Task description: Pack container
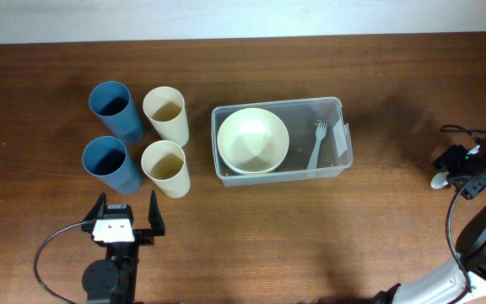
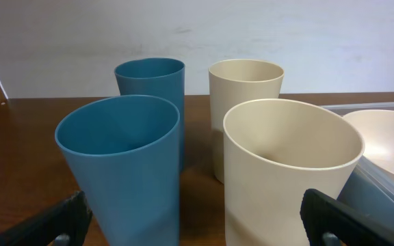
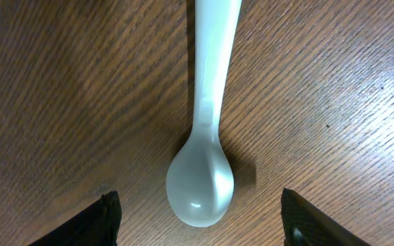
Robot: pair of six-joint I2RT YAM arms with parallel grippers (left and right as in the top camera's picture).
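The clear plastic container [image 1: 333, 107] sits at the table's middle, with a white label [image 1: 342, 142] on its right end. It holds a cream bowl [image 1: 253, 139] on the left and a white fork [image 1: 317, 143] on the right. My right gripper [image 1: 458, 169] is open at the far right edge, over a white spoon [image 1: 440, 179]. In the right wrist view the spoon [image 3: 204, 157] lies on the wood with its bowl between the open fingers [image 3: 200, 225]. My left gripper [image 1: 126, 221] is open and empty, just in front of the cups.
Two blue cups [image 1: 112, 110] [image 1: 108, 162] and two cream cups [image 1: 165, 114] [image 1: 165, 167] stand upright left of the container. In the left wrist view the near blue cup [image 2: 125, 164] and near cream cup [image 2: 286, 164] fill the space ahead of the fingers [image 2: 197, 225].
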